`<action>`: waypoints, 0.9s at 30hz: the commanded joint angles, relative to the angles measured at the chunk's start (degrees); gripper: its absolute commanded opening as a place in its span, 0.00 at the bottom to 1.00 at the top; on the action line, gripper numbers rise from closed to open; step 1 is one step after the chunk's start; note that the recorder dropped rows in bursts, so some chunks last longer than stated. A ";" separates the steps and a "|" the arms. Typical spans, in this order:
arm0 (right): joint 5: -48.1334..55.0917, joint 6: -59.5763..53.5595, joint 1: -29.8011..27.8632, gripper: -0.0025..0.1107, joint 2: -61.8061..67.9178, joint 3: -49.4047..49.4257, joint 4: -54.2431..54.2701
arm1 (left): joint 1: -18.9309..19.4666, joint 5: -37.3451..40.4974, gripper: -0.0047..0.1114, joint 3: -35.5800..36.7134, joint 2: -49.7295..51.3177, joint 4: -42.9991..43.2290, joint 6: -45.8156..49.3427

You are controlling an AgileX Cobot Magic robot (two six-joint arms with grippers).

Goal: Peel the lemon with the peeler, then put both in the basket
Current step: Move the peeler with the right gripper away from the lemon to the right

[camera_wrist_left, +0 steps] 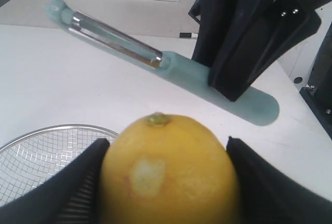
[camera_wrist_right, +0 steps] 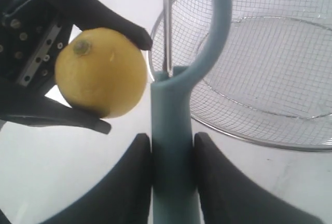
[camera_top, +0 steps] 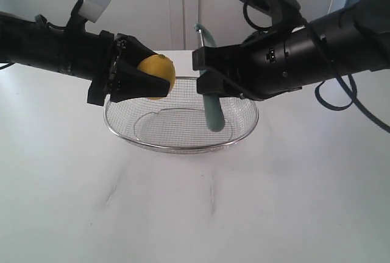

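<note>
Where the lemon sits: the lemon (camera_top: 159, 71) is held in the air above the left edge of the basket (camera_top: 183, 148), its stem end facing the peeler.
Left gripper: the left gripper (camera_wrist_left: 166, 149) is clamped on the lemon, with one black finger pressed to each side of the fruit.
Lemon skin: a small pale patch shows on the yellow peel in the left wrist view.
Right gripper: the right gripper (camera_wrist_right: 171, 146) is closed on the teal handle of the peeler (camera_top: 214, 114), gripping it partway along.
Peeler pose: near upright, with the metal blade head at the top and the free end of the handle hanging low over the basket. Whether it touches the mesh cannot be told.
Lemon and peeler: close beside each other, with a gap between them in the exterior view.
Basket: rests on the white counter (camera_top: 274, 202) with nothing inside it.
</note>
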 commanded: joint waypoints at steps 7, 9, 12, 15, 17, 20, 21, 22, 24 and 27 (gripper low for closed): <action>4.38 3.57 -4.26 0.02 -0.57 -4.83 -9.69 | 0.05 5.65 0.04 0.21 -0.84 -1.63 -0.32; 5.63 3.57 -4.43 0.02 -0.57 -5.74 -11.48 | 0.05 5.65 0.04 0.21 -0.84 -1.63 -0.32; 7.66 3.57 -4.43 0.02 -0.19 -7.07 -12.48 | 0.05 5.65 0.04 0.21 -0.84 -1.63 -0.32; 10.01 3.57 -4.43 0.02 0.91 -8.04 -12.53 | 0.05 5.65 0.04 0.21 -0.84 -1.63 -0.09; 11.59 3.57 -4.43 0.02 1.49 -8.14 -12.53 | 0.05 5.65 0.04 0.21 -0.84 -1.63 -0.09; 14.80 3.47 -4.43 0.02 2.35 -8.14 -12.53 | 0.05 5.65 0.04 0.21 -0.84 -1.63 -0.09; 16.05 3.23 -4.43 0.02 2.73 -8.14 -12.64 | 0.05 5.65 0.04 0.21 -0.84 -1.63 -0.09; 16.32 3.11 -4.43 0.02 2.87 -8.14 -12.68 | 0.05 5.65 0.04 0.21 -0.84 -1.63 -0.09; 16.83 3.11 -4.43 0.02 3.08 -8.14 -12.79 | 0.05 5.65 0.04 0.21 -0.84 -1.63 -0.09; 18.65 3.11 -4.43 0.02 3.08 -8.27 -14.01 | 0.05 5.65 0.04 0.21 -0.84 -1.63 -0.09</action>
